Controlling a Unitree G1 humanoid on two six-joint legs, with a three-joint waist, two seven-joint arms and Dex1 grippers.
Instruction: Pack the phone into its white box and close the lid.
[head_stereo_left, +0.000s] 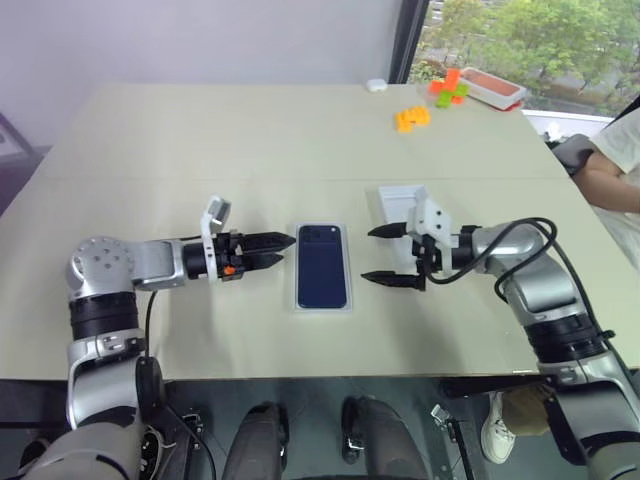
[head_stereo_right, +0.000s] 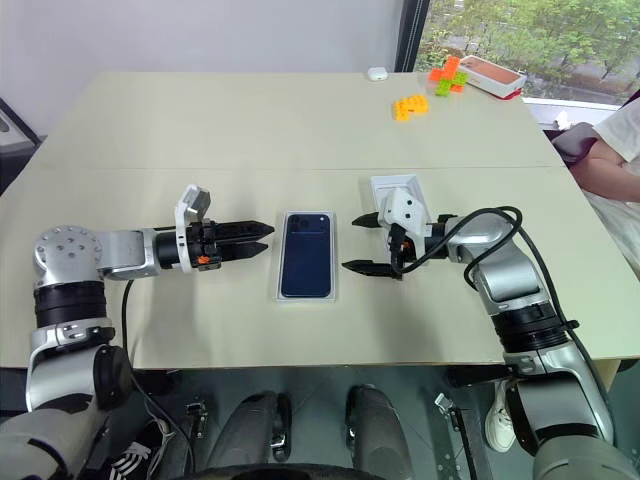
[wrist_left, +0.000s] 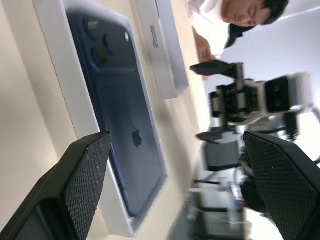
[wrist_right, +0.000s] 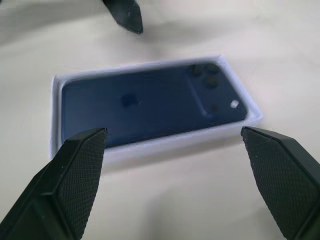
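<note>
The dark blue phone (head_stereo_left: 322, 265) lies back up, cameras at its far corner, inside the white box (head_stereo_left: 322, 308) in the middle of the table. My left gripper (head_stereo_left: 290, 250) hovers open just left of the box, its tips toward the phone and holding nothing. My right gripper (head_stereo_left: 367, 254) stands wide open just right of the box, also bare. The lid (head_stereo_left: 402, 205) lies on the table behind the right gripper, hollow side up. In the right wrist view the phone (wrist_right: 150, 102) sits within the box's rim (wrist_right: 150, 145), between my fingertips (wrist_right: 87, 150).
Orange and green blocks (head_stereo_left: 412, 118) and a red and white tray (head_stereo_left: 492, 88) sit at the table's far right corner, beside a small white case (head_stereo_left: 376, 85). A person (head_stereo_left: 610, 170) sits past the table's right edge.
</note>
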